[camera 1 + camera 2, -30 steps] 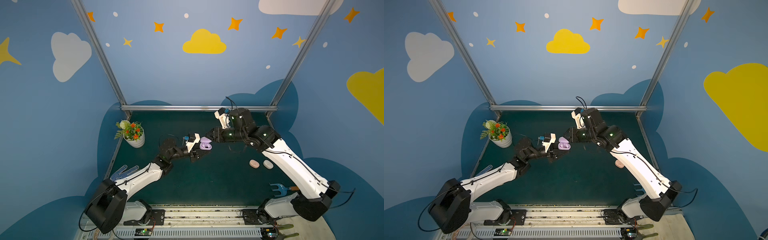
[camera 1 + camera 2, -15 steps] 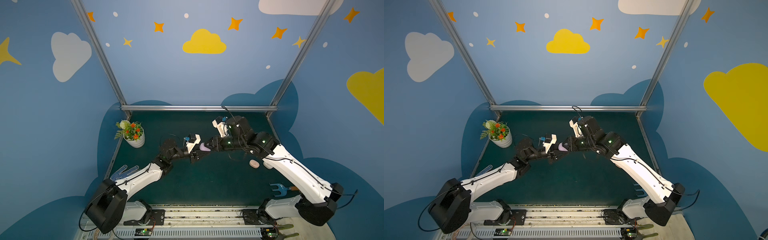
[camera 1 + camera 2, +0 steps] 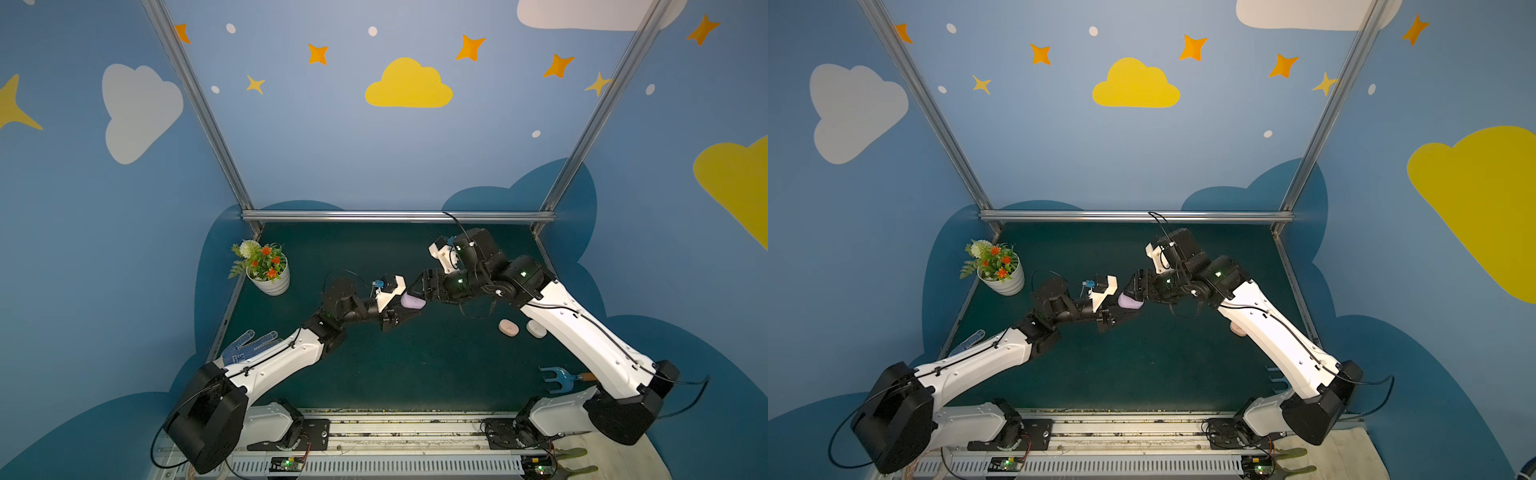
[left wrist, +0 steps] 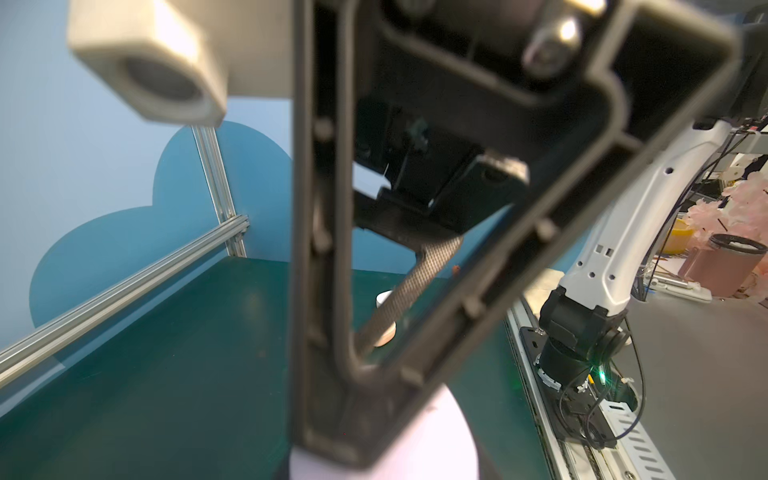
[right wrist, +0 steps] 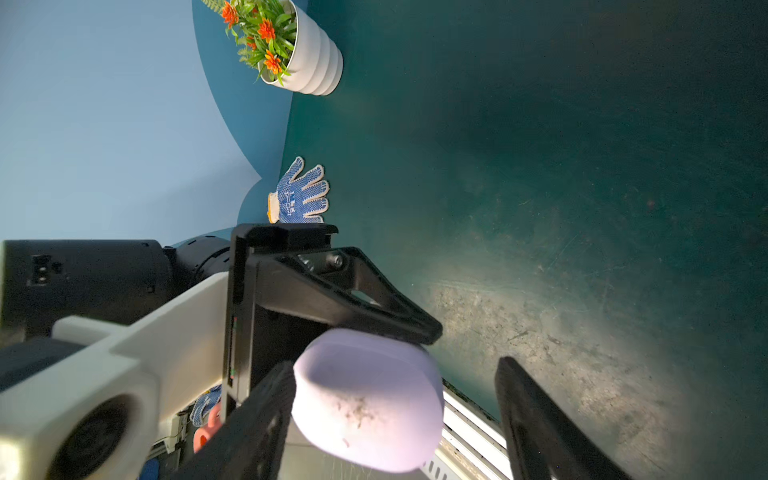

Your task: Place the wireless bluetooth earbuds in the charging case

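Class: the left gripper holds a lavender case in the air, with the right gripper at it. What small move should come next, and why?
Probably draw the right gripper straight back: its jaws stand open around the lavender case, whose lid looks shut, while the left gripper is clamped on it above the table.

Right pincer (image 5: 395, 365) moved in against lavender charging case (image 5: 365, 399); jaws now spread wider.

I count three charging cases: one lavender case (image 3: 412, 301), one peach-pink case (image 3: 508, 327) and one white case (image 3: 536, 329). Two robot arms work here, a left arm (image 3: 274, 365) and a right arm (image 3: 582, 332). There is one potted plant (image 3: 270, 280), one blue-dotted glove (image 3: 249, 349) and one blue hand fork (image 3: 557, 378).
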Tool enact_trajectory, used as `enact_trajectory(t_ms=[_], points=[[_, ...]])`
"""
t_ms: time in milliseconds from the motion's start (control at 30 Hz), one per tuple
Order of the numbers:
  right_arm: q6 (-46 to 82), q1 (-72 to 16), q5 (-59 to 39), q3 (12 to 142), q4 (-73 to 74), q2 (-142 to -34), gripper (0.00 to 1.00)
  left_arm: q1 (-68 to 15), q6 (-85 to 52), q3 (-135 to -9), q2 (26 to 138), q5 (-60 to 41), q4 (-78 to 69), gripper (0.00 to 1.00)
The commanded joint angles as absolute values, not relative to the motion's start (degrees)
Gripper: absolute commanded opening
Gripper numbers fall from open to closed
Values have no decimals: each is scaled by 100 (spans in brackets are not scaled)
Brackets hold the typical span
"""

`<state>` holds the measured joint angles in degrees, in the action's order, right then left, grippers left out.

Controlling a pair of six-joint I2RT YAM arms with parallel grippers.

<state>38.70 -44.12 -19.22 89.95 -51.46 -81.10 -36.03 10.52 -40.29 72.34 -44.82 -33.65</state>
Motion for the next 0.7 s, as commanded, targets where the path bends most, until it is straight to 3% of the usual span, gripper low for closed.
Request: enact_trajectory(t_ms=[0, 400, 667], points=[[3944, -4421, -2280, 8991, -5140, -8183, 76, -3635, 1270, -4214, 7153, -4464, -3243, 20], [3918, -4551, -2332, 9092, -5217, -8419, 74, -3640, 1276, -4202, 7149, -4463, -3243, 20], [3954, -4571, -2255, 9070, -5152, -8391, 61, -3647, 1274, -4214, 7163, -4458, -3237, 21]])
